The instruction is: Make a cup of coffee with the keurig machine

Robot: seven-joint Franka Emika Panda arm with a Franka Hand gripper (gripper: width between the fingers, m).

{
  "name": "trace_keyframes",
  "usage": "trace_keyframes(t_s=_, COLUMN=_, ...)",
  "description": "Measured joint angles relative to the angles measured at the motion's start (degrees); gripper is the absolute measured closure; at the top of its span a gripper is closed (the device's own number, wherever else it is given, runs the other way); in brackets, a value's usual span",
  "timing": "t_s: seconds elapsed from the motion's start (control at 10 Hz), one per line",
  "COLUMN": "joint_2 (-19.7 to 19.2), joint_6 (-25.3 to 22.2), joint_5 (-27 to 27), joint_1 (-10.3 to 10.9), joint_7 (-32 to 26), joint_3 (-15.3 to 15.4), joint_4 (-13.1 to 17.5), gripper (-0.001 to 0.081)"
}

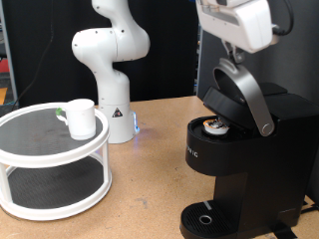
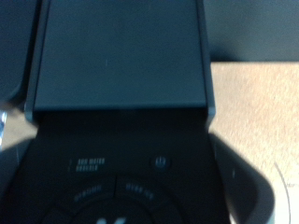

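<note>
Black keurig machine sits directly under my gripper, lid raised so the pod rests exposed; I cannot tell the finger opening. White cup waits well apart on the tiered stand.

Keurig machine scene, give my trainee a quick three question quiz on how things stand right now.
1. True or false: the keurig machine has its lid raised.
2. Where does the cup stand: A) on the drip base, B) on the white two-tier stand?
3. What sits in the brew chamber?

Key: 1 true. 2 B, on the top tier. 3 A pod. The hand is above the lid.
</note>
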State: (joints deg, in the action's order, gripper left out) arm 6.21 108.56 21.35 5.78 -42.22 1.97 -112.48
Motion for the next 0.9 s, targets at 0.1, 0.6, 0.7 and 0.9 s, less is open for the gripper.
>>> trace_keyframes(t_s=0.1, joint_2=-0.2, joint_6=-0.3, joint_5=-1.5, joint_1=-0.5, joint_7=-0.1, joint_3=-0.3, joint_4=-0.2, gripper=0.0804)
trace_keyframes(t_s=0.6, joint_2=-0.7, joint_6=0.0, joint_5=-8.6, joint_1=-1.7, joint_7=-1.5, joint_3=-1.0, joint_4=-2.9, gripper=0.0804)
trace_keyframes(t_s=0.7, joint_2=-1.0, joint_6=0.7, joint_5=-9.9, joint_1=-1.8, joint_7=-1.5, joint_3=-1.2, joint_4=-4.4, gripper=0.0804)
trace_keyframes(t_s=0.9, joint_2=-1.9, joint_6=4.6, joint_5=-10.5, joint_1=-2.1, joint_7=-1.5, joint_3=-1.6, joint_4=-7.8, gripper=0.0804)
